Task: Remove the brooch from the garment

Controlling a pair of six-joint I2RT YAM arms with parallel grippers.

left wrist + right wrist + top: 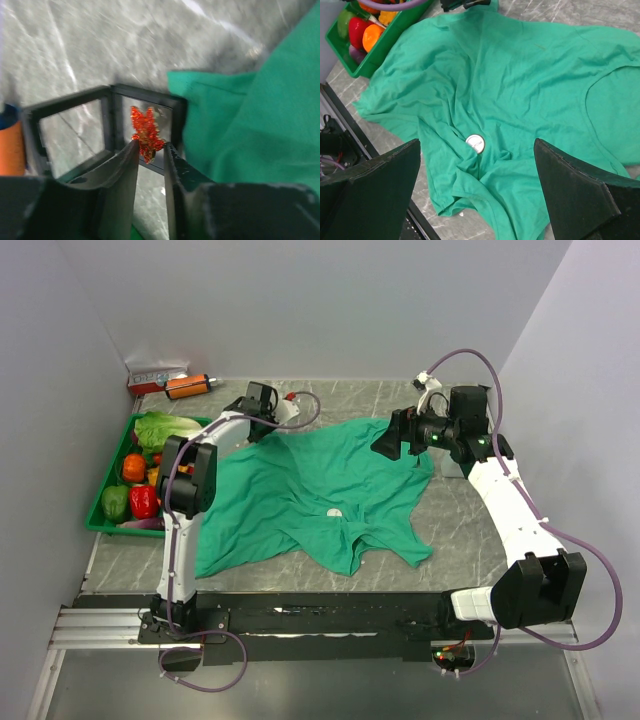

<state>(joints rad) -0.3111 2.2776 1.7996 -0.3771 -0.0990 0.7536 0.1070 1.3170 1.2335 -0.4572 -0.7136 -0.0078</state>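
Between tips of my left gripper point(151, 146): brooch point(146, 131) pinched, apparently clear of garment point(260, 130) hem at 3 o'clock. Hold squeeze firm, carry over table point(75, 50), lower before release. My right gripper point(476, 141) spread wide above garment

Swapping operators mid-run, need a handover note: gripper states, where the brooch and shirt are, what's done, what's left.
Left gripper: shut on the brooch, pinched at the fingertips over an open black-framed case, just off the edge of the shirt.
Right gripper: open, above the shirt, holding nothing.
The shirt lies spread and wrinkled mid-table. A small round white disc lies on it; I cannot tell what it is.
Done: the brooch looks free of the fabric.
Left: probably just set the brooch down away from the shirt and pull both arms back.
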